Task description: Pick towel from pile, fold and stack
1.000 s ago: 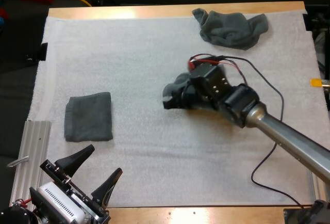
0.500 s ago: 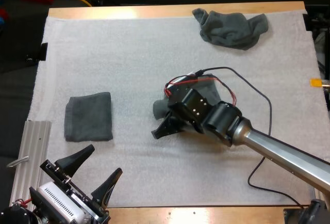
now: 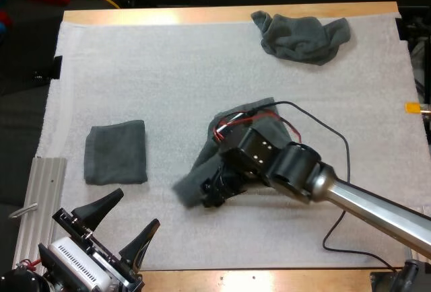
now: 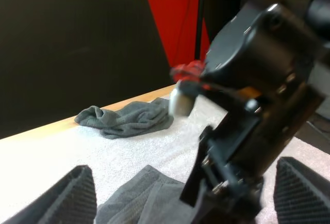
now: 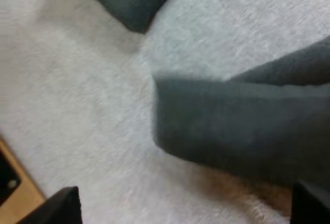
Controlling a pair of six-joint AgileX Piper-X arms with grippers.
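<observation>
A dark grey-green towel [image 3: 259, 125] lies stretched over the mat's middle, its near corner [image 3: 183, 191] blurred and loose. My right gripper [image 3: 213, 190] hangs low over that corner. In the right wrist view its fingers stand wide apart, my right gripper [image 5: 188, 199] open with the towel's edge [image 5: 232, 126] just beyond it. A folded towel [image 3: 116, 152] rests at the left of the mat. The crumpled pile [image 3: 303, 35] sits at the far right. My left gripper [image 3: 137, 209] is open at the near left edge, empty, and my left gripper [image 4: 185, 175] faces the right arm.
A ribbed metal plate [image 3: 37, 204] lies off the mat's near left corner. The white mat [image 3: 161, 77] covers most of the wooden table [image 3: 202, 15]. In the left wrist view the pile [image 4: 124, 118] lies near the far edge.
My right gripper moved toward the near left, pulling the towel out longer, then went from shut to open and let the towel's corner go. The left arm stayed still.
</observation>
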